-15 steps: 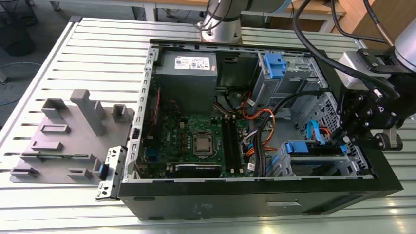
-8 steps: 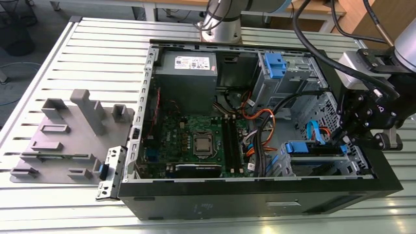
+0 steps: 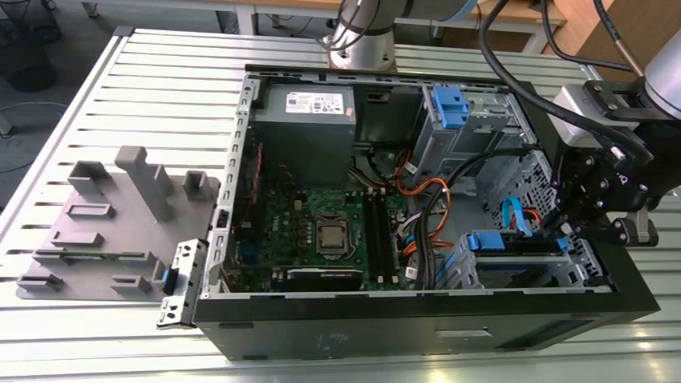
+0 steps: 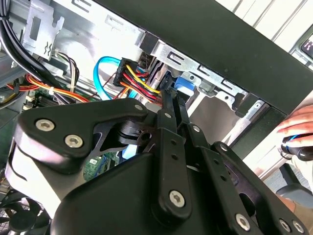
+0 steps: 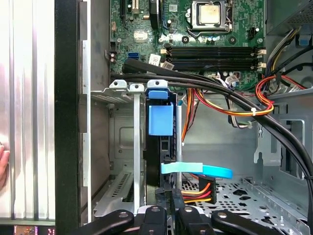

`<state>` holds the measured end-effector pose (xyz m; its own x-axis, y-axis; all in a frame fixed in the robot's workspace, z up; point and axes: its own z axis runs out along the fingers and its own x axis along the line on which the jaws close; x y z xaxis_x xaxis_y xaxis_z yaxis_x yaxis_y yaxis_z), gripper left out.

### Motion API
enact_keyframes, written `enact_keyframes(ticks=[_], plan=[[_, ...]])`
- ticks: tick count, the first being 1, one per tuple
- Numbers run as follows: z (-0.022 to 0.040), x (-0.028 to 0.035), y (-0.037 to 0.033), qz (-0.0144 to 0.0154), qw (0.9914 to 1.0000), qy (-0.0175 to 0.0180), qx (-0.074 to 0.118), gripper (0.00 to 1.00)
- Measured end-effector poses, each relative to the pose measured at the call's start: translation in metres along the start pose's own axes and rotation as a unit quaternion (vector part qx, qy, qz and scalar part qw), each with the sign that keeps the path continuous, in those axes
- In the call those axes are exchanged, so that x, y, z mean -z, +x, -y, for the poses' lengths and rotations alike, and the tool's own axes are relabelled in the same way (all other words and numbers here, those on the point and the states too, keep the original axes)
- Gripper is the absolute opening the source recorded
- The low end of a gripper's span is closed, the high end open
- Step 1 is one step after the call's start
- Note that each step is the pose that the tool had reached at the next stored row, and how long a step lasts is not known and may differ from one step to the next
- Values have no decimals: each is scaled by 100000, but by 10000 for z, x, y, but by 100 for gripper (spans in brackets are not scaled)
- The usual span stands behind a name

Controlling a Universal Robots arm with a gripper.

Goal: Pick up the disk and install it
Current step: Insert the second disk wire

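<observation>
Nearly done: disk [image 5: 160, 120] stands on edge in bay [image 5: 122, 147] at case [image 3: 426, 327] corner (looks mostly seated); my fingers [image 4: 165, 117] pinched narrow on it.

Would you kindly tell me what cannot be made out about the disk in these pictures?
Faces and label of the disk: first wrist view, edge-on between drive cage walls.
Its seating depth: exterior view, cage hides it.
Most of it: second wrist view, gripper covers it.
</observation>
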<state>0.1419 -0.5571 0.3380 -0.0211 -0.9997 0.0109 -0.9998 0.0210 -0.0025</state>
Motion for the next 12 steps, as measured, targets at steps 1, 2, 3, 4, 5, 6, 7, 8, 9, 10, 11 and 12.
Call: enact_keyframes(ticks=[1,2,3,4,5,6,7,8,9,10,11,12], plan=[[0,0,0,1,100000,-1,2,16],[0,-1,0,1,100000,-1,-1,16],[0,-1,0,0,100000,2,0,16],[0,-4,0,28,100000,0,0,17],[0,-3,0,17,100000,1,1,17],[0,-3,0,17,100000,0,1,17],[0,-3,0,14,100000,1,1,24],[0,-3,0,5,100000,2,0,24],[0,-3,0,-2,100000,2,0,24],[-1,-6,-1,2,100000,4,-3,24],[-4,-11,0,2,100000,15,-2,24],[-7,-17,0,5,100000,25,1,24]])
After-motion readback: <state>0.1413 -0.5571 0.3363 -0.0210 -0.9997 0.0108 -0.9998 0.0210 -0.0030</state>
